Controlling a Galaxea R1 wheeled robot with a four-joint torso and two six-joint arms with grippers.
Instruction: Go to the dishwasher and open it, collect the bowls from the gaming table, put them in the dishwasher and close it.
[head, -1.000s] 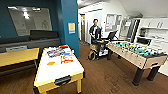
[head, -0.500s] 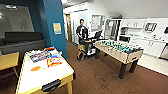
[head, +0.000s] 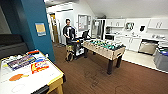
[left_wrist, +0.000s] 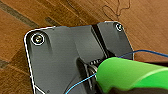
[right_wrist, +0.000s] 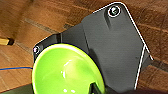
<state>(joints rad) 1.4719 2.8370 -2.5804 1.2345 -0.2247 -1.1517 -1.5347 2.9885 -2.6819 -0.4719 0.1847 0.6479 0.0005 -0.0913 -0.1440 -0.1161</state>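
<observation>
Compared with a moment ago, the whole head view has swung to the right: the gaming table (head: 37, 80) with its coloured boxes now sits at the lower left edge, and the kitchen wall has come into sight. We take this as the robot turning away from the table, not as any thing moving. The dishwasher (head: 148, 47) stands far off at the right, beyond the foosball table (head: 103, 48), so the carrying step seems to be under way. In the right wrist view the green bowl (right_wrist: 66, 71) hangs over the wooden floor, and a dark finger crosses its rim, so we judge that the right pincer (right_wrist: 93, 88) is closed on it. The bowl also appears in the left wrist view, but we cannot tell the state of the left pincer. An orange shape (head: 15, 77) lies on the table; it is a flat marking printed on the top.
</observation>
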